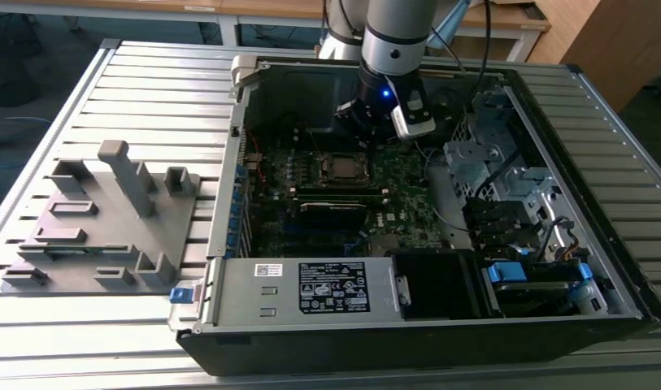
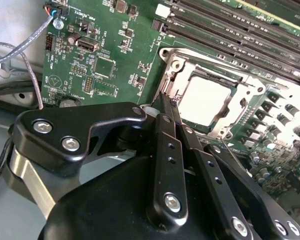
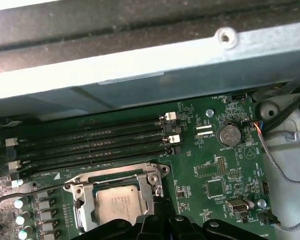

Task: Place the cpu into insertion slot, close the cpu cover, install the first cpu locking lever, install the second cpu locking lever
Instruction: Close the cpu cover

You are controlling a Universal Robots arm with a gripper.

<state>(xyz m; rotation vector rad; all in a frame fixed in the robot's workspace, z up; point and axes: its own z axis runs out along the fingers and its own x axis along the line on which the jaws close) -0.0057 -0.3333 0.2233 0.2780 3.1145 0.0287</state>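
The cpu (image 2: 206, 100) lies flat in the insertion slot (image 2: 190, 131) of the green motherboard, its pale metal top showing. The silver cpu cover (image 2: 182, 64) lies down around it as a frame. In the first wrist view the cpu (image 3: 121, 205) sits inside the same cover (image 3: 115, 175), and a thin metal lever (image 3: 25, 192) runs along one side of the socket. My gripper (image 2: 168, 101) is shut, its black fingers (image 2: 162, 150) pressed together with the tips at the socket's edge beside the cover. I cannot tell whether a lever end is pinched there. In the exterior view the gripper (image 1: 365, 130) hangs above the socket (image 1: 339, 168).
The open computer case (image 1: 232, 187) walls in the board. Long black memory slots (image 3: 90, 145) run beside the socket. A coin battery (image 3: 228, 134) and loose cables (image 3: 285, 150) lie nearby. Drive bays (image 1: 504, 195) and a power supply (image 1: 308, 288) flank the board. A grey fixture (image 1: 102, 219) stands outside.
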